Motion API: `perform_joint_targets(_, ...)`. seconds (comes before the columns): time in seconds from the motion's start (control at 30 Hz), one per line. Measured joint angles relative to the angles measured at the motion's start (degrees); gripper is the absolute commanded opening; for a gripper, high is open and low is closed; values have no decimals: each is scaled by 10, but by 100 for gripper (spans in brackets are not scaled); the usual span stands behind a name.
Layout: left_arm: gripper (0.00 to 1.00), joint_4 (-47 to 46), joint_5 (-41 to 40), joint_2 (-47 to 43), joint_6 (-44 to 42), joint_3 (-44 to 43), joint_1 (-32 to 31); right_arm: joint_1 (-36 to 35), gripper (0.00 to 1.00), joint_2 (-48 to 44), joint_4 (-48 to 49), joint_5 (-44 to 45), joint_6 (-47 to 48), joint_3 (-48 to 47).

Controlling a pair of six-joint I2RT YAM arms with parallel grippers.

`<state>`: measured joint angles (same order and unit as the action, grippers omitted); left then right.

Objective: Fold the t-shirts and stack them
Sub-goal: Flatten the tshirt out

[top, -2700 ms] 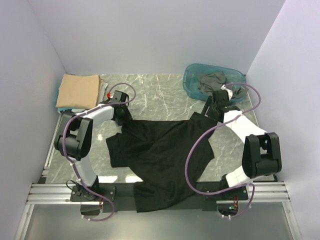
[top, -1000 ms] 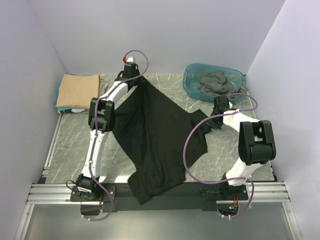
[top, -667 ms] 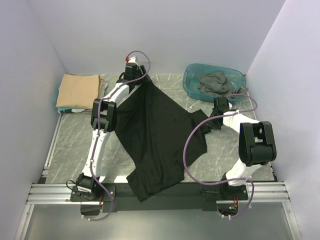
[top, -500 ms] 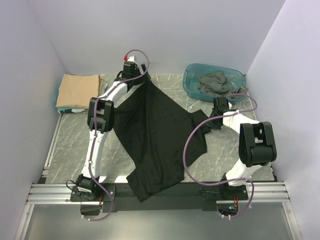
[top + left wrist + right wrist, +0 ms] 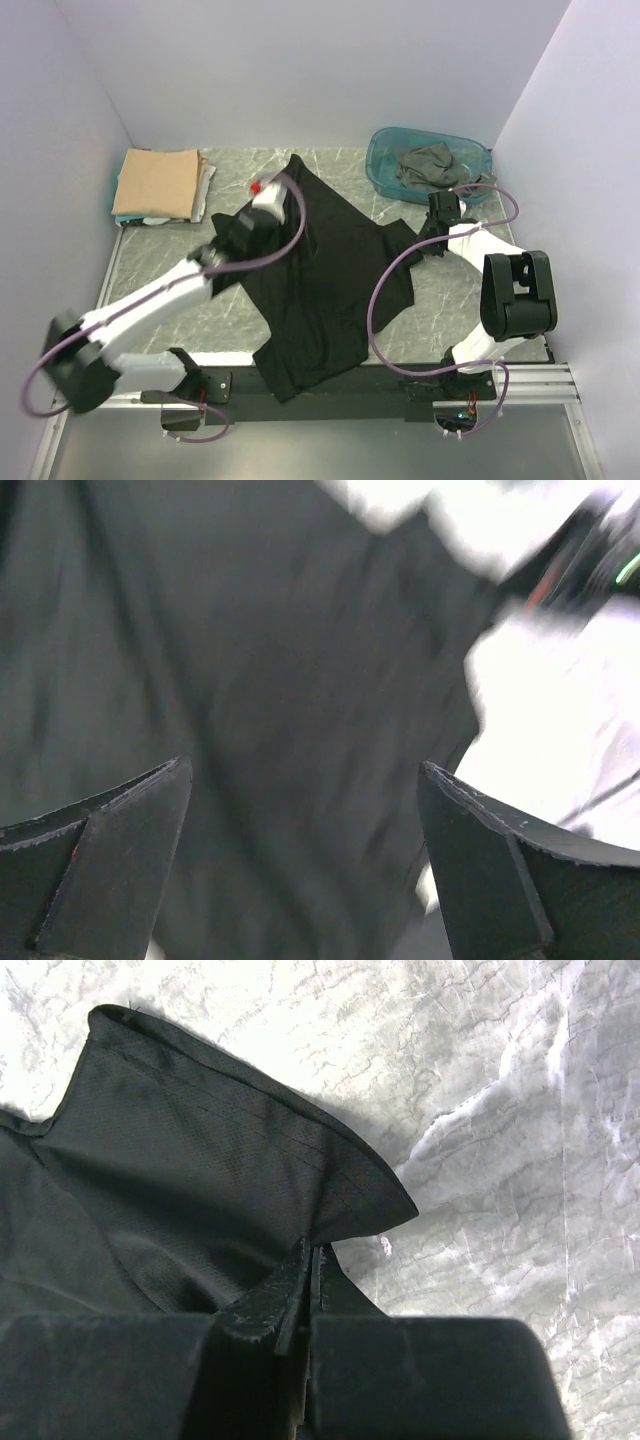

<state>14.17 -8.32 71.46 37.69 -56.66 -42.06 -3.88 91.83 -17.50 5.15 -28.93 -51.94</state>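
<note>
At the right of the table [image 5: 150, 250], my right gripper [image 5: 308, 1265] pinches a sleeve of the black t-shirt [image 5: 320, 280]; my left gripper [image 5: 300, 830] gapes empty. Limp cloth, probably best held by its hems.

Spread shirt [image 5: 320, 270] at centre, folded shirt [image 5: 157, 182] far left, tub [image 5: 380, 170] far right, crumpled shirt [image 5: 430, 162] inside

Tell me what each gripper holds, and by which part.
Right gripper pinches the black t-shirt at a sleeve; left gripper is open, holding nothing.

Even, bright light; the left wrist view is motion-blurred, the black t-shirt [image 5: 250, 680] smeared.
</note>
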Motion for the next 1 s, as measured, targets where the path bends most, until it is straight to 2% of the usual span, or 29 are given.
perform_joint_targets(0.1, 99, 64, -23, -87, 62, 95, -52, 0, 0, 0, -1, 0, 0, 0)
perform_joint_targets(0.2, 100, 150, -40, -128, 130, 151, -108, 0, 0, 0, -1, -1, 0, 0)
perform_joint_targets(0.3, 93, 209, -41, -154, 197, 185, -193, 0, 0, 0, 0, -1, 0, 0)
perform_joint_targets(0.33, 89, 217, -38, -159, 213, 192, -216, 0, 0, 0, 2, -1, 0, 2)
perform_joint_targets(0.4, 86, 230, -29, -159, 247, 202, -256, 0, 0, 0, 3, -1, 0, 7)
perform_joint_targets(0.57, 75, 245, -9, -115, 307, 208, -346, 0, 0, 0, 3, 0, 0, 15)
perform_joint_targets(0.7, 68, 242, 11, -79, 321, 210, -388, 0, 0, 0, 3, -1, 0, 16)
perform_joint_targets(0.73, 62, 238, 17, -68, 321, 210, -395, 0, 0, 0, 3, -1, 0, 16)
perform_joint_targets(1.0, 60, 230, 39, 8, 321, 212, -405, 0, 0, 0, 4, -2, 0, 17)
